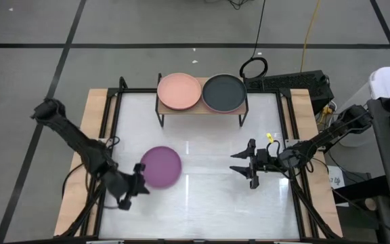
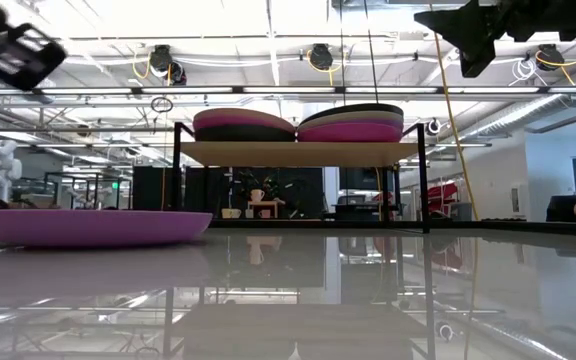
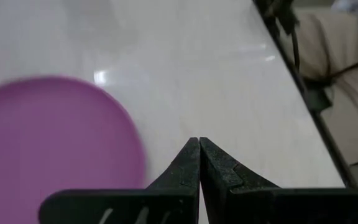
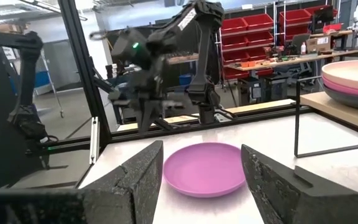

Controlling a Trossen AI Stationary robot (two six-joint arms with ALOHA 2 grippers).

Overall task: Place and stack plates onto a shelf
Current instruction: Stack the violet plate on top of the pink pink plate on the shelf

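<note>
A purple plate [image 1: 160, 166] lies on the white table [image 1: 208, 196]; peach plate [image 1: 179, 91] and black plate [image 1: 223, 92] top the light-wood shelf [image 2: 298, 152].

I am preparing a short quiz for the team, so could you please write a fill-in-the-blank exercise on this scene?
1. The plate lying alone on the table is ____ in colour.
2. The top plate of the shelf's left stack is peach; the right stack's top plate is ____.
3. The left hand has its fingers ____.
4. The right hand is ____.

Missing words: purple; black; shut; open
</note>
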